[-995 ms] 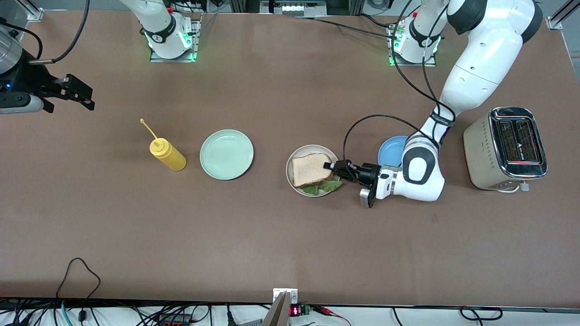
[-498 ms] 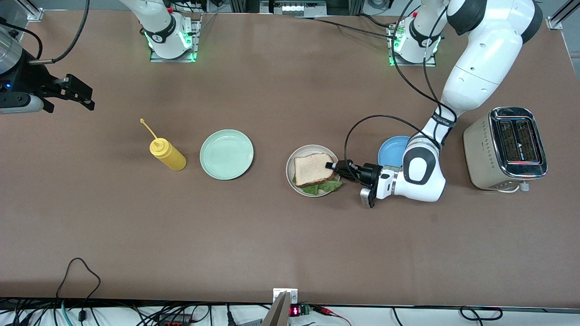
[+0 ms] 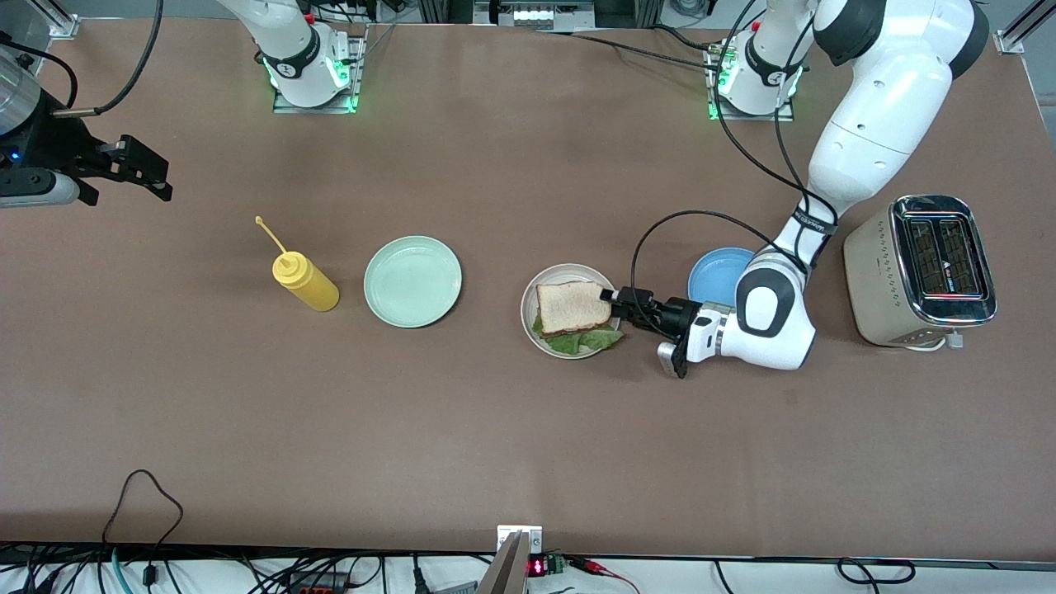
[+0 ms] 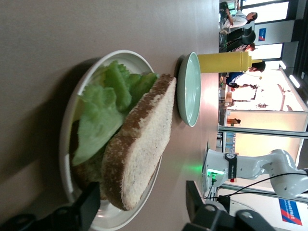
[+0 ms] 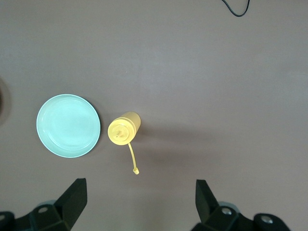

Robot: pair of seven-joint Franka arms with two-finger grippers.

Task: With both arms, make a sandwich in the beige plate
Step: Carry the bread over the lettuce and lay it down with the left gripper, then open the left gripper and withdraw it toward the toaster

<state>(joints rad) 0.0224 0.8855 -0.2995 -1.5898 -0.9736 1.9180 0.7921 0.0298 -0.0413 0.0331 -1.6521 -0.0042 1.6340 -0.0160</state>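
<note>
The beige plate [image 3: 528, 318] sits mid-table and holds the sandwich: a top bread slice [image 3: 572, 305] lies tilted on a ruffled green lettuce leaf [image 3: 587, 339]. The lower slice is mostly hidden under the leaf. My left gripper [image 3: 615, 299] is low at the plate's rim on the side toward the left arm's end, open, its fingers wide apart and clear of the bread. The left wrist view shows the top slice [image 4: 142, 139], the lettuce [image 4: 103, 113], the plate [image 4: 67, 139] and the left gripper [image 4: 143, 204]. My right gripper [image 3: 136, 169] waits open and empty over the right arm's end of the table.
A mint-green plate [image 3: 412, 280] and a yellow squeeze bottle [image 3: 305, 282] stand beside the beige plate, toward the right arm's end. A blue plate [image 3: 714, 276] lies partly under the left arm. A silver toaster [image 3: 920, 268] stands at the left arm's end.
My left gripper has let go of the top slice. The slice has settled onto the lettuce. The right arm has not moved.
</note>
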